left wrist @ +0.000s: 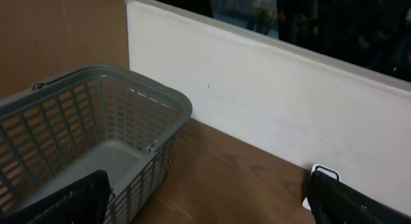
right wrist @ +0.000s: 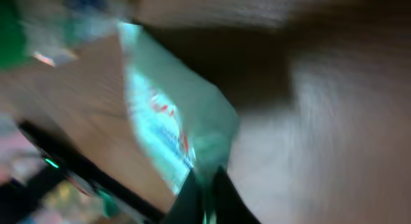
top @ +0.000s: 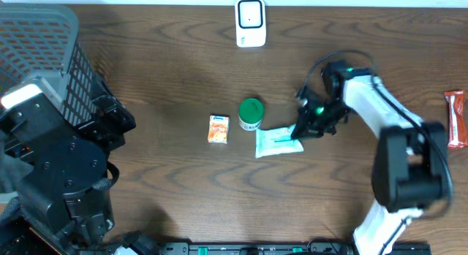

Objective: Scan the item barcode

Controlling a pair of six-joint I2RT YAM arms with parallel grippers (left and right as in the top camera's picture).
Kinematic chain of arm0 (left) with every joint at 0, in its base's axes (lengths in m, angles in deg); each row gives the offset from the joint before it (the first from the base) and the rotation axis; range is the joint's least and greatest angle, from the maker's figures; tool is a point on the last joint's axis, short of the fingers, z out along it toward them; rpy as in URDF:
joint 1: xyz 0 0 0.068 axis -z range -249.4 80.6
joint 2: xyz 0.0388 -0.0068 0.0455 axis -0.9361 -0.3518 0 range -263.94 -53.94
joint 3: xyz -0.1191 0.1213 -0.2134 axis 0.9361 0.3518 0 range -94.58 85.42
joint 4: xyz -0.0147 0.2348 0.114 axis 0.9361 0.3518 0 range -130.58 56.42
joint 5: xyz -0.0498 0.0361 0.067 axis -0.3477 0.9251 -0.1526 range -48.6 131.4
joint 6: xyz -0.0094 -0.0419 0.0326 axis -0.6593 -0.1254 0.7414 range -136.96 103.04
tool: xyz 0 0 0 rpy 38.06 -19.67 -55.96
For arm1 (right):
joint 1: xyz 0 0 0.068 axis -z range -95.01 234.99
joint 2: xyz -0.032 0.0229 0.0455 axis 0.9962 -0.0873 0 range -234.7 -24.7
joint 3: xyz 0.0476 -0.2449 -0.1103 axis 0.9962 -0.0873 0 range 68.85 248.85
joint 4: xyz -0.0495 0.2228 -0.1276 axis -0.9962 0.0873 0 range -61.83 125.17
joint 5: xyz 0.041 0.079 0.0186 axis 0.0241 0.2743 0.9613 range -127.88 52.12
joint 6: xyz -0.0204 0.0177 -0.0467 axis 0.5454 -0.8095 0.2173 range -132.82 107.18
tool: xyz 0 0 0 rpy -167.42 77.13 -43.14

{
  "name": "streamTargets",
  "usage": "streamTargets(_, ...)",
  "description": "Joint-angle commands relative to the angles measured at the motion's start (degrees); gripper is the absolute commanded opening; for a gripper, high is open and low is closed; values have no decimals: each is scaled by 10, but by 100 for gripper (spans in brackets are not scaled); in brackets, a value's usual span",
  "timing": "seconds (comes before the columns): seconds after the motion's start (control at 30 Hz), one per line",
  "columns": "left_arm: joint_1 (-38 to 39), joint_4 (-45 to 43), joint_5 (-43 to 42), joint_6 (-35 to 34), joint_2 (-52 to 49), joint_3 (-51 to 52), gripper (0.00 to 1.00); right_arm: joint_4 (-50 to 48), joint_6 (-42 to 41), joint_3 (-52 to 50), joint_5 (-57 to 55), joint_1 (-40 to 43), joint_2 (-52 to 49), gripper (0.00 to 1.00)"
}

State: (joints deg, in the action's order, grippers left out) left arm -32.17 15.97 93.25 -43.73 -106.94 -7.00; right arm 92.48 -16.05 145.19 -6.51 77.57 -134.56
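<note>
Overhead, a dark wooden table (top: 161, 72) filled the view. A grey slatted basket (top: 77, 65) stood in the far left corner, its rim running off the left edge. A white scanner (top: 250, 23) sat at the far edge, near the middle. A red bar (top: 456, 120) lay against the right edge. Bare wood stretched between the basket and the middle cluster, and again between that cluster and the scanner.

At the middle, an orange packet (top: 219, 128) lay just left of a green-lidded jar (top: 251, 114). A white and teal pouch (top: 276, 142) hung above the table just to the right of the jar, on its near side. The right gripper (top: 300, 132) was clamped tight on the pouch's right edge; the blurred right wrist view showed the fingertips (right wrist: 186, 197) pinched onto the teal film.

From the left wrist, the left gripper (left wrist: 209, 201) stood wide apart with nothing between its fingers, raised above the table near the basket. Only part of the basket's grey floor showed. A pale wall (left wrist: 270, 121) rose along the table's far edge.
</note>
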Motion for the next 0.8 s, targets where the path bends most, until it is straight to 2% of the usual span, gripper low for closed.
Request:
streamTargets(0.0, -2, 0, 14, -1, -1, 1, 98, 29, -283, 27, -18, 1, 83, 1)
streamTargets(0.07, -2, 0, 14, -1, -1, 1, 98, 76, -444, 27, -29, 3, 117, 1)
streamTargets(0.17, -2, 0, 14, -1, -1, 1, 98, 144, -567, 27, -23, 4, 136, 2)
streamTargets(0.23, -2, 0, 14, -1, -1, 1, 98, 184, -615, 27, -21, 5, 141, 1)
streamTargets(0.33, -2, 0, 14, -1, -1, 1, 98, 197, -622, 27, -28, 4, 141, 2)
streamTargets(0.37, -2, 0, 14, -1, -1, 1, 98, 189, -596, 27, -79, 3, 141, 12)
streamTargets(0.4, -2, 0, 14, -1, -1, 1, 98, 180, -570, 27, -114, 2, 141, 15)
streamTargets(0.43, -2, 0, 14, -1, -1, 1, 98, 160, -529, 27, -165, -1, 141, 25)
streamTargets(0.47, -2, 0, 14, -1, -1, 1, 98, 134, -476, 24, -233, -8, 140, 53)
streamTargets(0.5, -2, 0, 14, -1, -1, 1, 98, 118, -440, 21, -275, -15, 139, 70)
streamTargets(0.6, -2, 0, 14, -1, -1, 1, 98, 62, -322, 1, -354, -40, 139, 99)
streamTargets(0.7, -2, 0, 14, -1, -1, 1, 98, 4, -290, -32, -360, -60, 139, 99)
streamTargets(0.77, -2, 0, 14, -1, -1, 1, 98, -26, -291, -60, -324, -65, 139, 99)
